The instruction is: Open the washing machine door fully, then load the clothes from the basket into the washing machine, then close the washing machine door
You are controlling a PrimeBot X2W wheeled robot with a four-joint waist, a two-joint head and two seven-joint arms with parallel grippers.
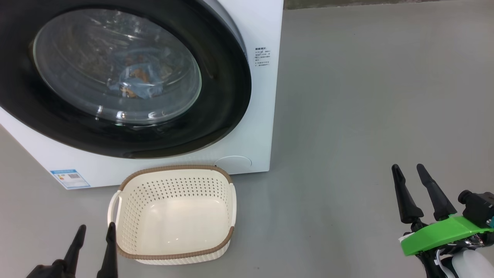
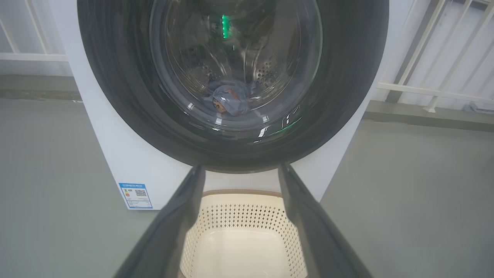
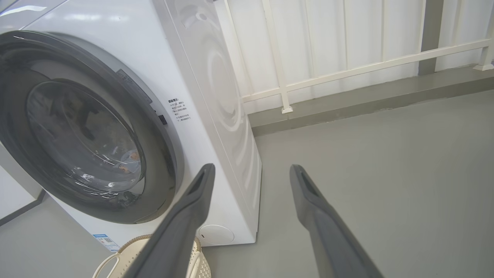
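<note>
Glossy washing machine door sitting shut against the washing machine, clothes lying behind its glass, basket standing on the floor just in front, left end effector and right end effector hovering released.

Brightness: bright, soft and even in all views; the grey floor right of the door is flatly lit.
Glare: small white glints along the door's lower glass; a green streak reflected high in it in the left wrist view.
Shadows: faint and soft-edged around the basket below the door.
Distortion: the wrist views bulge the door's rim and bend the railing to its right.
Focus: the clothes behind the door look hazy; the left gripper below it is soft-edged.
</note>
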